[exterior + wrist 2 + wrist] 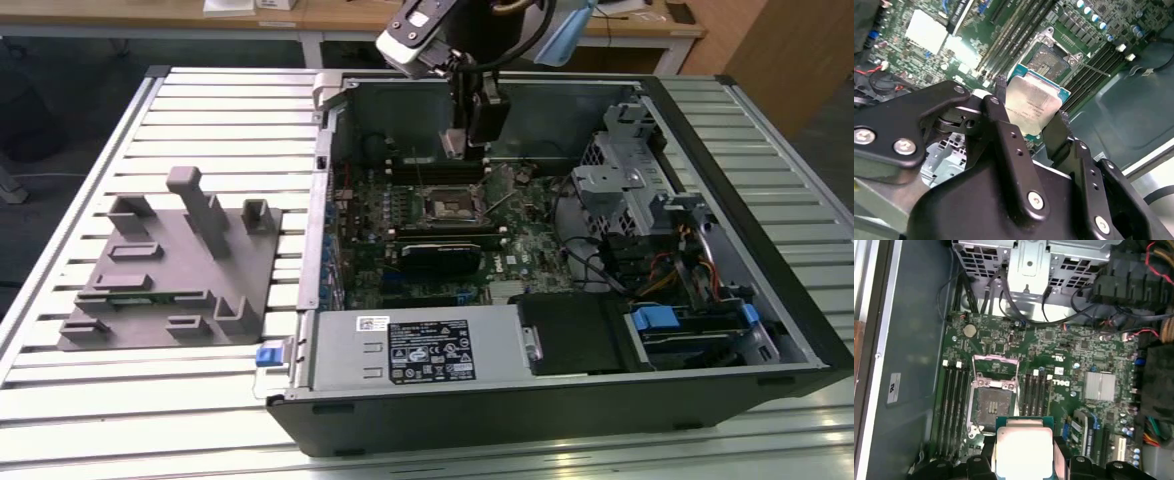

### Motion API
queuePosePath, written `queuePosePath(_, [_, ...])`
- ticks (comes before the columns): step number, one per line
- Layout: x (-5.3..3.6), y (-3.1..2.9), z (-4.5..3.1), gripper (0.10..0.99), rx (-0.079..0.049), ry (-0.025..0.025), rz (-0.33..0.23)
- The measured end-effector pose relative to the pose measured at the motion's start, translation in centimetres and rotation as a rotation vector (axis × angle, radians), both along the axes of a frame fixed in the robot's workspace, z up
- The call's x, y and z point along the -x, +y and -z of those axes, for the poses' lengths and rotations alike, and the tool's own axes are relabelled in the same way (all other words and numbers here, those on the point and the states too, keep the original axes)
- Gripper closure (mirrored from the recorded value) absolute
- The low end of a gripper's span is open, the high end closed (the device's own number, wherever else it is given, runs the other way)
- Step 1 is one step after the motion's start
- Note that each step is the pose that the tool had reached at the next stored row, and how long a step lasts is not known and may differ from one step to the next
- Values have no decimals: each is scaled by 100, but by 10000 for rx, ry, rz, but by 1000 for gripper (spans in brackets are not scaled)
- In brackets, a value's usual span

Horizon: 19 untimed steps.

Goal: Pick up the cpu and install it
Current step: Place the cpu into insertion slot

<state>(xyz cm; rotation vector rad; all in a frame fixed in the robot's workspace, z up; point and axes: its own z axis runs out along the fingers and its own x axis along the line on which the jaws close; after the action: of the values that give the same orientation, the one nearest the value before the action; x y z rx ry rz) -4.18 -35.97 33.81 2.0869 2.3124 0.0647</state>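
Gripper (461, 150): the two black fingers (1009, 145) are clamped on opposite edges of the cpu (457, 143). In both wrist views the chip sits between the fingertips, its silver-grey metal top and pale green rim visible (1034, 107) (1024, 447).

Position: in the exterior view the gripper hangs inside the open computer case (747, 330). The chip is held clear of the motherboard (521, 240) beneath the fingers, with no contact to be seen between chip and board.

Socket (991, 397): it lies on the board just beyond the fingertips, apart from the held chip. Its metal frame is swung open and its square contact field is exposed. In the second wrist view the socket (1051, 57) shows past the far edge of the chip, with rows of memory slots (1014, 30) on either side of it.

Surroundings: a grey fixture (174, 270) stands on the slatted table (80, 400), outside the case and well apart from the fingers, toward the exterior view's left.
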Motion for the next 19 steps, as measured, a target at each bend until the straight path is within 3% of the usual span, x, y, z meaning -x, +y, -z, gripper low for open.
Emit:
queuePosePath(6, [-1,23,109,545,0,0,499])
queuePosePath(12, [-1,54,207,545,0,0,554])
queuePosePath(19, [-12,163,336,545,-13,2,559])
